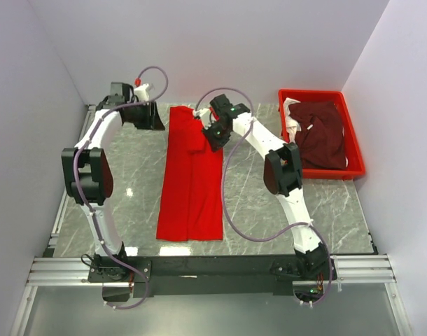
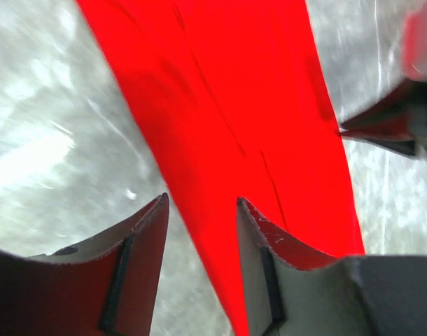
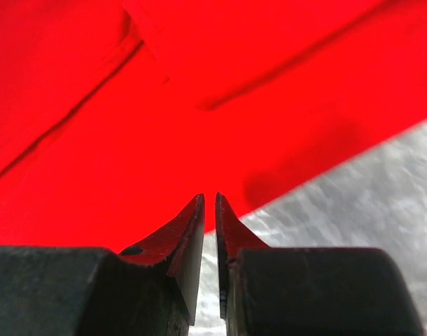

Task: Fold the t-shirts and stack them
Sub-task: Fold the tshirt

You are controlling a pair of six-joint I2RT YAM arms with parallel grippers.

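Note:
A bright red t-shirt (image 1: 191,175) lies flat on the marble table, folded into a long strip running away from me. My left gripper (image 1: 157,117) hovers at the strip's far left corner. Its jaws are open, and only the shirt's edge (image 2: 234,105) and bare table show between the fingers (image 2: 201,203). My right gripper (image 1: 215,135) hangs over the strip's far right part, its fingers (image 3: 208,199) almost together with a thin empty slit between them, above the red cloth (image 3: 164,105). A dark maroon t-shirt (image 1: 322,136) lies crumpled in the tray with some white fabric (image 1: 292,115).
A rigid red plastic tray (image 1: 355,143) stands at the far right of the table. White walls close in on the left, back and right. The right arm's fingers (image 2: 402,119) show at the right side of the left wrist view.

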